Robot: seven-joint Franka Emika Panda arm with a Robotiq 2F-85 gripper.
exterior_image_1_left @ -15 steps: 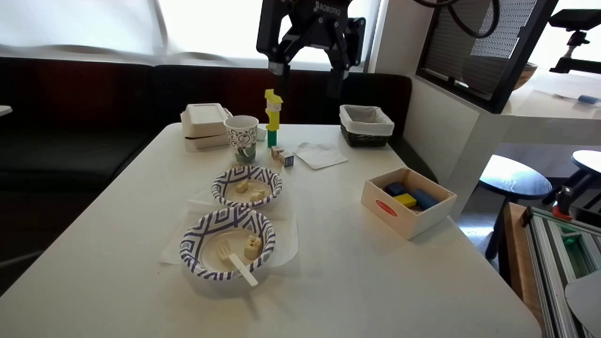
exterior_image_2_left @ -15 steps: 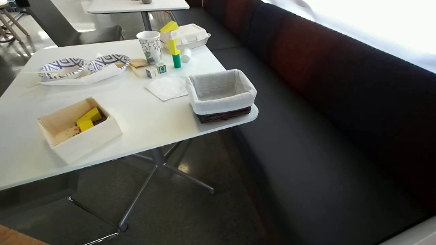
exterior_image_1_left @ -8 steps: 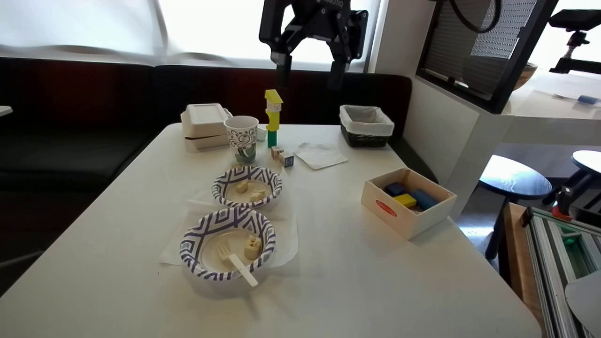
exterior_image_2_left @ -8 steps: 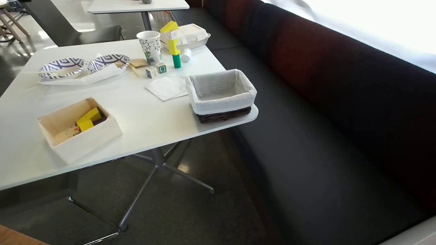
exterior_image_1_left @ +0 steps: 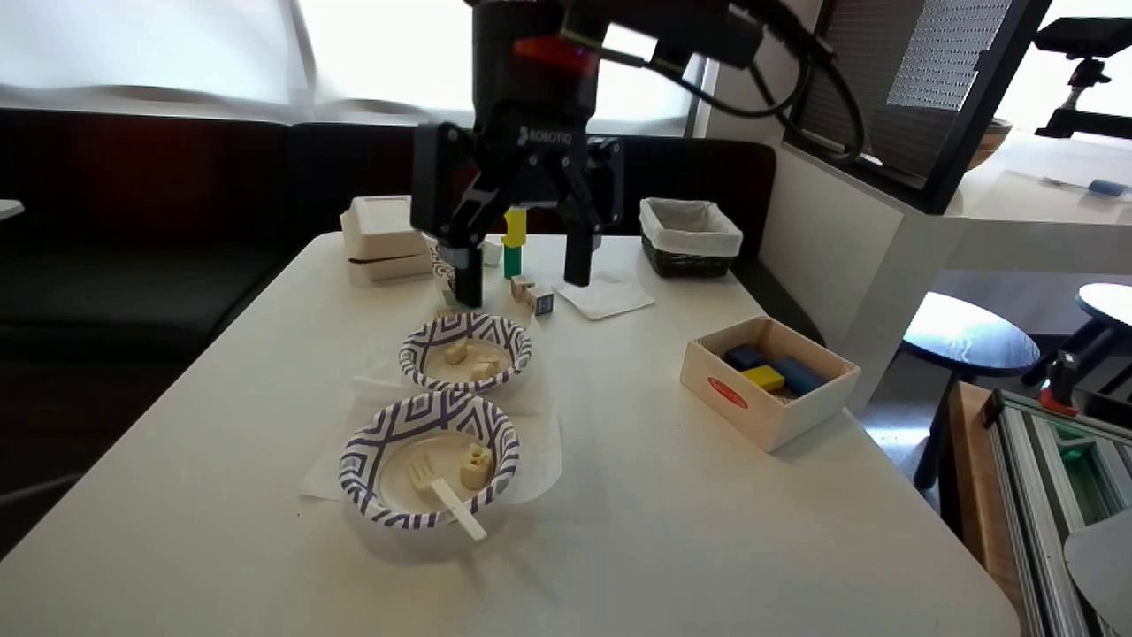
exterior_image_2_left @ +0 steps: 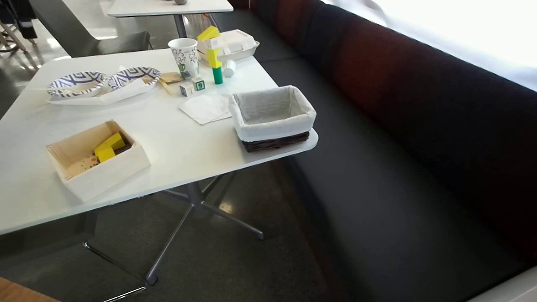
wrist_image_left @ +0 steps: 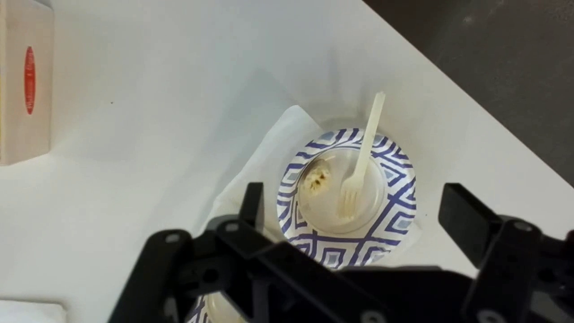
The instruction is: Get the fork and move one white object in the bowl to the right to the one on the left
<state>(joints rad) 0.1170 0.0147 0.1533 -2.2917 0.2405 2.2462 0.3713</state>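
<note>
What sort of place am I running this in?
Probably a café-style eating or break area: a long dark bench runs beside the white table, with a second table beyond.

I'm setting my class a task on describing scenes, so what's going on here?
A robot's open hand hangs above the table, gripping nothing. The white plastic fork lies in a patterned paper bowl, its handle sticking out over the rim, beside one pale chunk that looks like banana. The other paper bowl, next to it, holds two more pale chunks. The fork is not yet picked up; that is probably the next step.
</note>
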